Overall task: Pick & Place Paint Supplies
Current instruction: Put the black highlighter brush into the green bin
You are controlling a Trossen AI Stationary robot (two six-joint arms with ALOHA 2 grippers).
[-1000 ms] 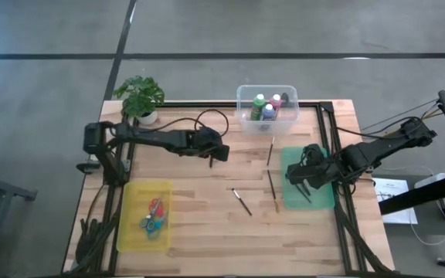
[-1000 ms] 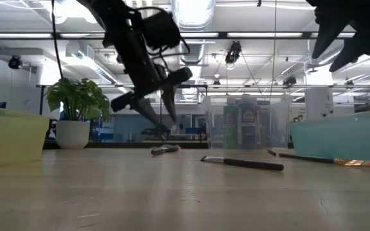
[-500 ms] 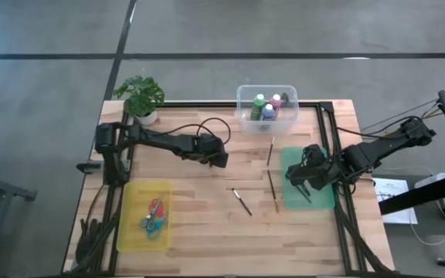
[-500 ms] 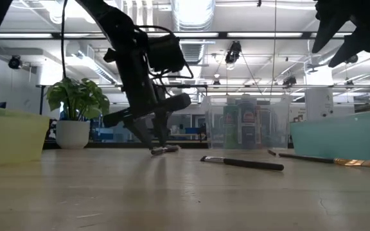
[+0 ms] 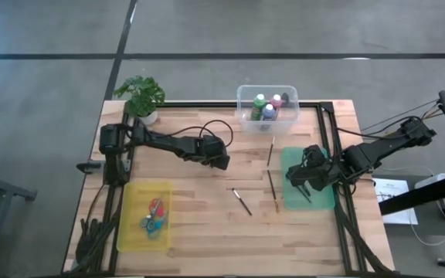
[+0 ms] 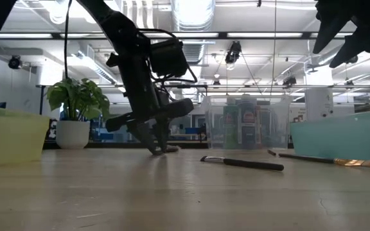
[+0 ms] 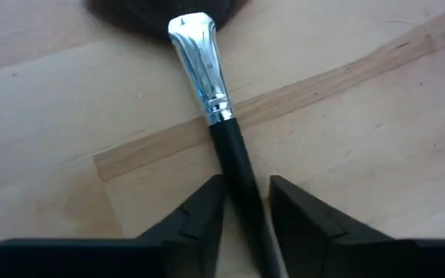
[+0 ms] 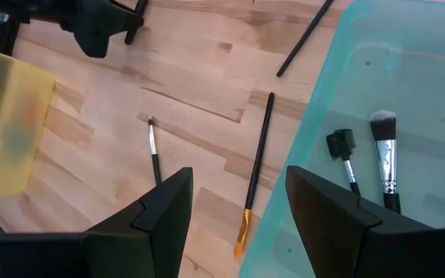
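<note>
On table, my left jaws (image 7: 246, 212): straddling black brush (image 7: 226, 150), fingers not yet clamped.
Over teal tray (image 5: 321, 202), my right jaws (image 8: 238, 201): apart, empty.

Near the tabletop's (image 5: 207, 224) far edge, at the middle: a box (image 5: 267, 104) holding bottles (image 5: 259, 102). At the far left corner: a potted plant (image 5: 140, 97). Near the front left corner: a tray (image 5: 134, 220) holding scissors (image 5: 153, 215). Against the right edge: another tray (image 5: 319, 197) with two brushes (image 8: 385, 158) inside. Between the trays, toward the right: three brushes (image 5: 241, 201) on the bare wood.
</note>
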